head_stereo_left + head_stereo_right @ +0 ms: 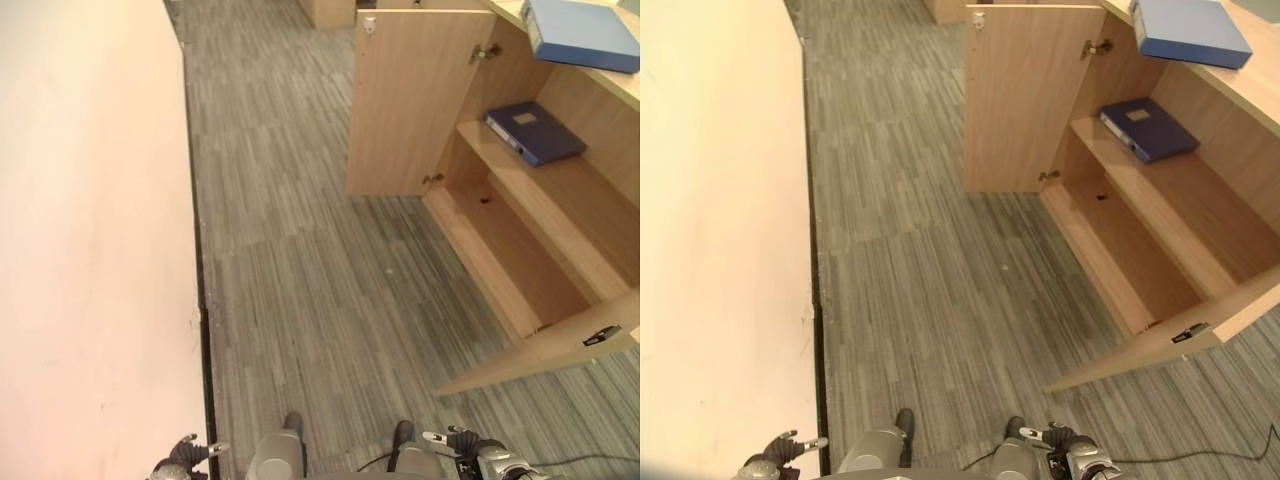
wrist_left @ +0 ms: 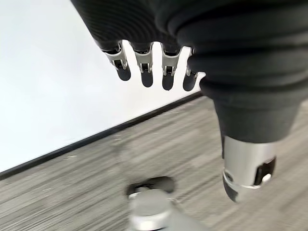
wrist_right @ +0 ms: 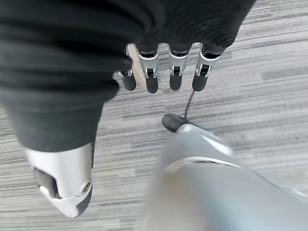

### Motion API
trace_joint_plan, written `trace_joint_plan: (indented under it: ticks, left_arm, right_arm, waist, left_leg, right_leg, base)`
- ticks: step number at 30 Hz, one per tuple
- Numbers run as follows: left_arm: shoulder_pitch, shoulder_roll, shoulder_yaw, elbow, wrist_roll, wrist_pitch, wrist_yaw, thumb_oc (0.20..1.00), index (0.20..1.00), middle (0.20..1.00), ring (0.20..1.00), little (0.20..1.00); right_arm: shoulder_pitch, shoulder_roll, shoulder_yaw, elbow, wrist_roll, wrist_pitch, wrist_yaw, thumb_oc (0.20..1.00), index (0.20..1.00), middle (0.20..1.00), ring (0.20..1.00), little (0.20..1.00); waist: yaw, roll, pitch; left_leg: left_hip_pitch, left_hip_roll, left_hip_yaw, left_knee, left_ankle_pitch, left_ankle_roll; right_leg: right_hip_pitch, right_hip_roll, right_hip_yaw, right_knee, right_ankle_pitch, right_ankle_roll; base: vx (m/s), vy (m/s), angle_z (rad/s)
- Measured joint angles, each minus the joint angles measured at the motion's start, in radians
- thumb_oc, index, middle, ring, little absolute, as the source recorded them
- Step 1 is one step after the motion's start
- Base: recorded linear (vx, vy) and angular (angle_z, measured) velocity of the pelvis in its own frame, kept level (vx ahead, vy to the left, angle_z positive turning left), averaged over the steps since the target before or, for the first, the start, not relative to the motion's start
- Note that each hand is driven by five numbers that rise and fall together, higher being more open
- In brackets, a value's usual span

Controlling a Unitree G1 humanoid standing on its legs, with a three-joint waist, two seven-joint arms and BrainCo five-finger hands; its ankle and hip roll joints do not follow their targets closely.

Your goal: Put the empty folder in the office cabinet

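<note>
1. Left eye view: you're looking down at the open office cabinet (image 1: 520, 220) with both doors swung out. I'm counting two folders: a dark blue folder (image 1: 535, 132) lying flat on the upper shelf inside, and a lighter blue folder (image 1: 582, 33) sitting on the cabinet top. Your left hand (image 1: 185, 455) and right hand (image 1: 470, 447) are hanging low at the bottom edge, well apart from the cabinet.

2. Right eye view: same scene, same count. Two folders, two shelves showing, the lower shelf (image 1: 1130, 250) bare. Going by the pictures, I can't tell which folder is the empty one.

3. Left wrist view: your left hand's fingers (image 2: 147, 72) are hanging straight and relaxed over the carpet (image 2: 72, 192) near the wall (image 2: 57, 86), carrying nothing.

4. Right wrist view: the right hand's fingers (image 3: 175, 72) are likewise loose and spread a little, holding nothing over the carpet.

5. My guess: either the dark blue one is already shelved and you're backing off, or the top one needs fetching. If so, you're needing to step close, raise an arm and get fingers around its edge.
</note>
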Motion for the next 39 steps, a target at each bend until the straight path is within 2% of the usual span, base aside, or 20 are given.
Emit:
trace_joint_plan:
  ticks: [2,5,14,16,17,18,20,21,22,23,24,27,30,31,33,34,36,37,38,39]
  left_arm:
    - [0.015,-0.001,0.000,-0.003,0.000,0.000,-0.002,1.000,1.000,1.000,1.000,1.000]
    - [0.024,-0.013,-0.001,-0.003,-0.004,0.000,-0.008,1.000,1.000,1.000,1.000,1.000]
    - [-0.003,-0.047,-0.009,-0.023,0.000,-0.006,-0.016,1.000,1.000,1.000,1.000,1.000]
    - [-0.026,-0.047,-0.009,-0.020,-0.001,-0.007,-0.015,1.000,1.000,1.000,1.000,1.000]
    - [-0.054,-0.048,-0.009,-0.021,0.000,-0.008,-0.016,1.000,1.000,1.000,1.000,1.000]
    - [-0.062,-0.050,-0.009,-0.028,0.000,-0.007,-0.016,1.000,1.000,1.000,1.000,1.000]
    - [-0.046,-0.053,-0.012,-0.029,0.000,-0.004,-0.017,1.000,1.000,1.000,1.000,1.000]
    - [-0.013,-0.078,-0.019,-0.028,0.001,0.000,-0.015,1.000,1.000,1.000,1.000,1.000]
    - [-0.006,-0.075,-0.029,-0.045,0.003,-0.001,-0.016,1.000,1.000,1.000,1.000,1.000]
    - [-0.006,-0.075,-0.029,-0.045,0.003,-0.001,-0.016,1.000,1.000,1.000,1.000,1.000]
    - [0.006,-0.052,-0.040,-0.072,0.003,-0.005,-0.015,1.000,1.000,1.000,1.000,1.000]
    - [0.023,-0.051,-0.052,-0.069,0.025,-0.001,-0.018,1.000,1.000,1.000,1.000,1.000]
    - [0.015,-0.049,-0.084,-0.074,0.036,-0.001,-0.020,1.000,1.000,1.000,1.000,1.000]
    - [0.013,-0.048,-0.095,-0.077,0.041,-0.001,-0.027,1.000,1.000,1.000,1.000,1.000]
    - [0.005,-0.048,-0.107,-0.080,0.042,-0.002,-0.029,1.000,1.000,1.000,1.000,1.000]
    - [-0.006,-0.054,-0.114,-0.075,0.042,-0.001,-0.031,1.000,1.000,1.000,1.000,1.000]
    - [-0.019,-0.063,-0.118,-0.079,0.041,-0.003,-0.031,1.000,1.000,1.000,1.000,1.000]
    - [-0.017,-0.047,-0.117,-0.077,0.041,-0.004,-0.029,1.000,1.000,1.000,1.000,1.000]
    - [-0.016,-0.042,-0.117,-0.066,0.042,-0.002,-0.029,1.000,1.000,1.000,1.000,1.000]
    - [-0.024,-0.050,-0.115,-0.052,0.042,-0.002,-0.028,1.000,1.000,1.000,1.000,1.000]
  right_arm:
    - [0.014,0.004,0.010,-0.001,0.000,0.000,0.000,1.000,1.000,1.000,1.000,1.000]
    - [0.059,-0.006,0.031,0.009,-0.004,0.002,-0.001,1.000,1.000,1.000,1.000,1.000]
    - [0.098,-0.005,0.031,0.007,-0.010,0.003,0.001,1.000,1.000,1.000,1.000,1.000]
    - [0.079,-0.005,0.035,0.011,-0.010,0.003,0.001,1.000,1.000,1.000,1.000,1.000]
    - [0.055,-0.004,0.066,0.004,-0.013,0.005,0.001,1.000,1.000,1.000,1.000,1.000]
    - [0.043,-0.005,0.097,-0.001,-0.028,0.005,0.000,1.000,1.000,1.000,1.000,1.000]
    - [0.041,-0.009,0.112,-0.025,-0.041,-0.001,0.000,1.000,1.000,1.000,1.000,1.000]
    - [0.024,-0.026,0.143,-0.037,-0.042,-0.006,0.001,1.000,1.000,1.000,1.000,1.000]
    - [0.014,-0.002,0.143,-0.034,-0.052,0.013,0.002,1.000,1.000,1.000,1.000,1.000]
    - [0.014,-0.002,0.143,-0.034,-0.052,0.013,0.002,1.000,1.000,1.000,1.000,1.000]
    - [0.017,0.047,0.140,-0.040,-0.064,0.001,0.009,1.000,1.000,1.000,1.000,1.000]
    - [0.000,0.074,0.144,-0.041,-0.084,0.001,0.012,1.000,1.000,1.000,1.000,1.000]
    - [-0.002,0.075,0.147,-0.041,-0.090,0.003,0.017,1.000,1.000,1.000,1.000,1.000]
    - [-0.010,0.078,0.147,-0.038,-0.110,0.006,0.023,1.000,1.000,1.000,1.000,1.000]
    - [-0.011,0.075,0.148,-0.038,-0.121,0.007,0.024,1.000,1.000,1.000,1.000,1.000]
    - [-0.015,0.074,0.157,-0.038,-0.130,0.009,0.024,1.000,1.000,1.000,1.000,1.000]
    - [-0.003,0.061,0.163,-0.038,-0.130,0.013,0.027,1.000,1.000,1.000,1.000,1.000]
    - [-0.017,0.075,0.162,-0.045,-0.130,0.010,0.035,1.000,1.000,1.000,1.000,1.000]
    - [-0.027,0.083,0.162,-0.045,-0.130,0.006,0.035,1.000,1.000,1.000,1.000,1.000]
    - [-0.019,0.078,0.157,-0.074,-0.123,0.009,0.040,1.000,1.000,1.000,1.000,1.000]
  waist:
    - [-0.007,-0.007,-0.011]
    - [-0.008,-0.004,-0.018]
    - [-0.037,0.003,-0.023]
    - [-0.027,0.000,-0.014]
    - [-0.017,-0.019,0.008]
    - [-0.003,-0.036,0.019]
    - [-0.002,-0.038,0.018]
    - [0.009,0.012,-0.009]
    - [0.016,0.031,-0.009]
    - [0.016,0.031,-0.009]
    - [0.021,-0.008,-0.036]
    - [0.041,-0.023,-0.068]
    - [0.050,-0.019,-0.074]
    - [0.052,-0.021,-0.077]
    - [0.051,-0.011,-0.083]
    - [0.051,0.008,-0.078]
    - [0.047,0.056,-0.079]
    - [0.052,0.065,-0.081]
    - [0.042,0.072,-0.078]
    - [0.030,0.066,-0.064]
  left_leg:
    - [0.007,0.000,-0.014,-0.035,0.014,-0.004]
    - [0.042,0.007,-0.060,-0.062,0.053,-0.007]
    - [0.057,0.009,-0.113,-0.025,0.061,-0.019]
    - [-0.018,-0.003,-0.129,0.085,0.077,-0.045]
    - [-0.103,-0.021,-0.130,0.174,0.125,-0.117]
    - [-0.103,-0.018,-0.081,0.148,0.120,-0.116]
    - [-0.091,-0.031,-0.045,0.125,0.068,-0.094]
    - [-0.054,-0.038,-0.041,0.072,-0.049,-0.055]
    - [-0.011,-0.027,-0.036,-0.030,0.025,-0.030]
    - [-0.011,-0.027,-0.036,-0.030,0.025,-0.030]
    - [0.040,-0.055,-0.045,-0.108,0.044,-0.037]
    - [0.039,-0.080,-0.042,-0.120,0.066,-0.022]
    - [0.038,-0.103,-0.042,-0.123,0.090,0.017]
    - [0.039,-0.143,-0.046,-0.118,0.083,0.039]
    - [0.039,-0.170,-0.046,-0.113,0.083,0.067]
    - [0.049,-0.186,-0.061,-0.114,0.077,0.089]
    - [0.081,-0.193,-0.062,-0.119,0.077,0.115]
    - [0.115,-0.203,-0.082,-0.142,0.081,0.144]
    - [0.131,-0.191,-0.090,-0.158,0.085,0.138]
    - [0.140,-0.185,-0.097,-0.155,0.088,0.162]
  right_leg:
    - [0.006,0.029,0.019,-0.007,-0.024,-0.041]
    - [0.076,0.049,-0.013,-0.074,-0.004,-0.045]
    - [0.194,0.060,-0.069,-0.207,0.038,-0.046]
    - [0.191,0.056,-0.078,-0.202,0.033,-0.054]
    - [0.195,0.031,-0.092,-0.208,0.039,-0.079]
    - [0.193,0.017,-0.111,-0.208,0.048,-0.101]
    - [0.170,0.000,-0.117,-0.189,0.048,-0.104]
    - [0.167,0.016,-0.100,-0.199,0.026,-0.079]
    - [0.143,0.027,-0.095,-0.067,-0.022,-0.097]
    - [0.143,0.027,-0.095,-0.067,-0.022,-0.097]
    - [0.153,0.001,-0.089,-0.098,-0.024,-0.079]
    - [0.187,-0.017,-0.092,-0.162,-0.017,-0.067]
    - [0.194,-0.038,-0.093,-0.170,-0.014,-0.063]
    - [0.191,-0.078,-0.097,-0.153,-0.014,-0.064]
    - [0.191,-0.106,-0.095,-0.123,-0.010,-0.068]
    - [0.169,-0.126,-0.103,-0.057,0.048,-0.057]
    - [0.100,-0.160,-0.097,0.107,0.028,-0.062]
    - [0.081,-0.152,-0.086,0.120,0.002,-0.042]
    - [0.081,-0.116,-0.054,0.086,-0.015,-0.034]
    - [0.057,-0.067,-0.047,0.094,-0.029,-0.022]
  base:
    - [0.05,-0.045,0.11]
    - [0.10,-0.086,0.22]
    - [0.02,-0.026,0.19]
    - [0.06,0.066,0.44]
    - [0.11,0.084,0.49]
    - [0.14,0.095,0.47]
    - [0.18,0.174,-0.01]
    - [0.27,0.290,-0.15]
    - [0.29,0.321,-0.14]
    - [0.15,0.206,0.31]
    - [0.14,0.205,0.29]
    - [0.12,0.245,0.14]
    - [0.07,0.235,0.10]
    - [0.06,0.276,0.15]
    - [0.07,0.247,0.09]
    - [0.08,0.153,0.12]
    - [0.19,0.102,0.15]
    - [0.33,0.156,0.01]
    - [0.23,0.105,-0.07]
    - [0.24,0.117,-0.01]
